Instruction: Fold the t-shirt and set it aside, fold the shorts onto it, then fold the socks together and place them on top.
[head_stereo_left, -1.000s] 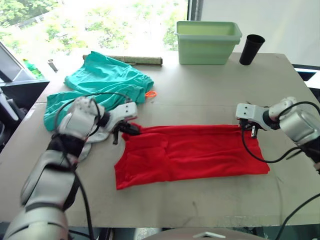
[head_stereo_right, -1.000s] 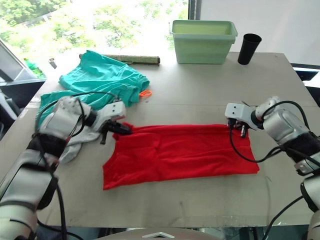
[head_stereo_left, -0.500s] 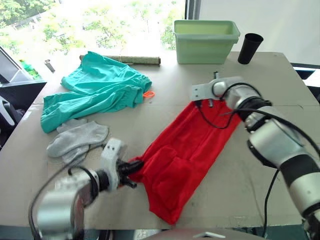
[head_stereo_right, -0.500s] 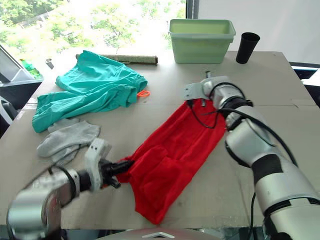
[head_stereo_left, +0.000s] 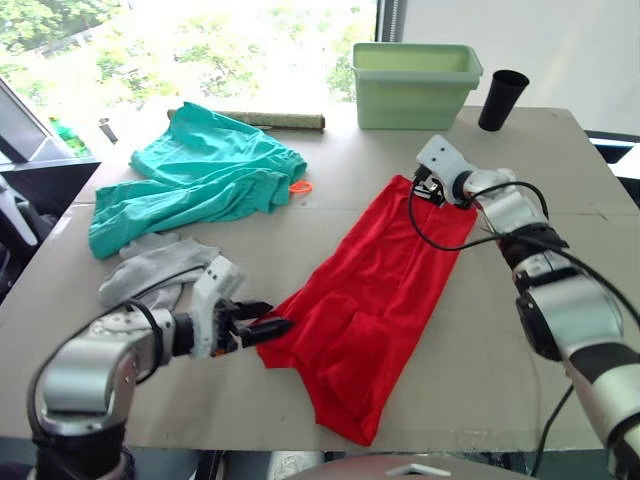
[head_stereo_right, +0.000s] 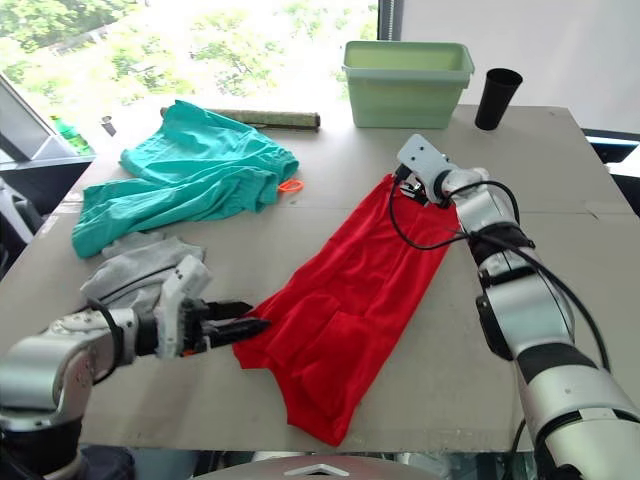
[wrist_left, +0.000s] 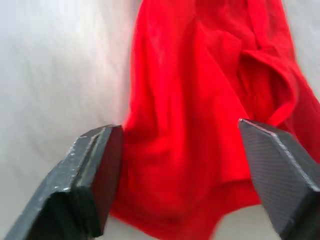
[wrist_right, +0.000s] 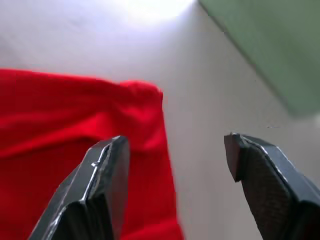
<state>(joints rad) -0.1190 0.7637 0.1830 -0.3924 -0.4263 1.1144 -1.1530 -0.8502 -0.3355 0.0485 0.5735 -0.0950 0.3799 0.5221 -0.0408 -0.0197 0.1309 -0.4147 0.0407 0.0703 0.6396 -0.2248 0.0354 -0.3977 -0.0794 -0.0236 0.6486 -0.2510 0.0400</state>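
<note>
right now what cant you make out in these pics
- The socks: in both eye views they lie bunched, and the shorts cover their far edge, so two separate socks cannot be counted.
- The t-shirt: folded over itself, so the neck label and sleeves are hidden.
- The green bin: its inside is too low-angled to see.
- Left wrist view: the shirt is blurred near the left gripper.

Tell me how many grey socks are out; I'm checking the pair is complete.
1 distinct shape: the light grey knit socks lie as an overlapping heap on the table beside the teal fabric shorts. A second sock is probably within it, but I cannot separate them.
</note>
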